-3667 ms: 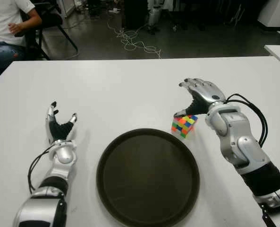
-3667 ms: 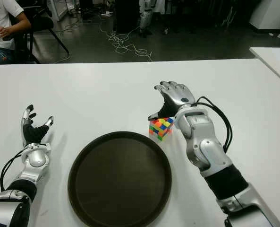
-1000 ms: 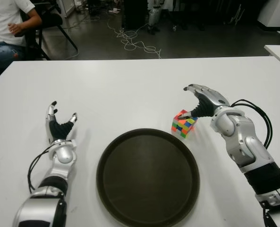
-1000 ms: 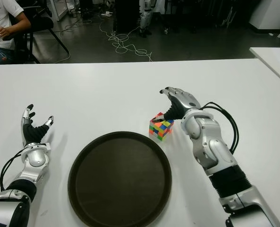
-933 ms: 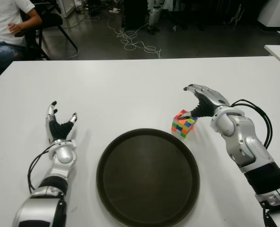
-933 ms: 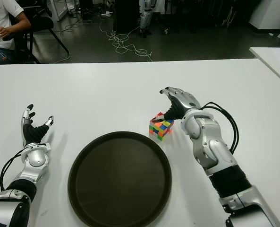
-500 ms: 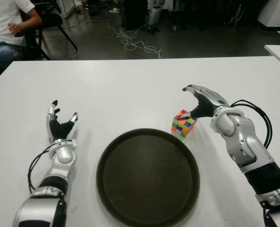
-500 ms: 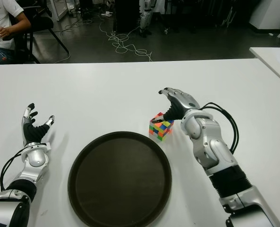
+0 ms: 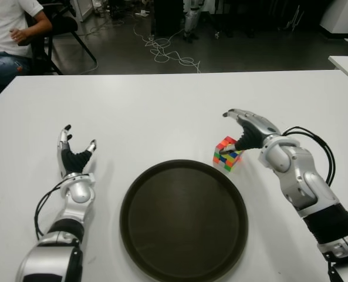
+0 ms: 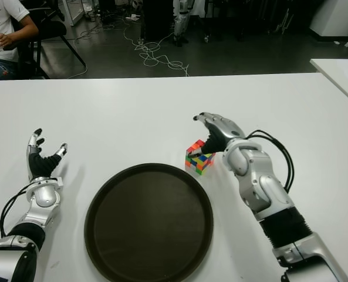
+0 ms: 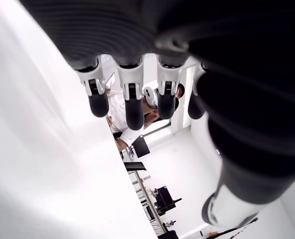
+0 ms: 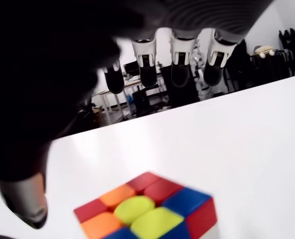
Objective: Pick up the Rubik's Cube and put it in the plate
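The Rubik's Cube [image 9: 227, 154] sits on the white table [image 9: 162, 111] just beyond the right rim of the dark round plate [image 9: 183, 226]. My right hand [image 9: 233, 130] hovers over the cube from its right. The fingers [image 12: 180, 59] reach out past the cube's top without closing on it. The thumb [image 12: 22, 200] points left across the cube, and whether it touches I cannot tell. This hand is open. My left hand [image 9: 74, 150] shows left of the plate, its fingers [image 11: 130, 102] pointing up and spread, holding nothing.
A person [image 9: 9, 35] sits on a chair beyond the table's far left corner. Cables [image 9: 168, 53] lie on the dark floor behind the table. The corner of another white table [image 9: 347, 63] shows at the right edge.
My right hand has moved a little left and lower, so its fingers now reach over the cube. The cube has not turned. The left hand and plate are unchanged.
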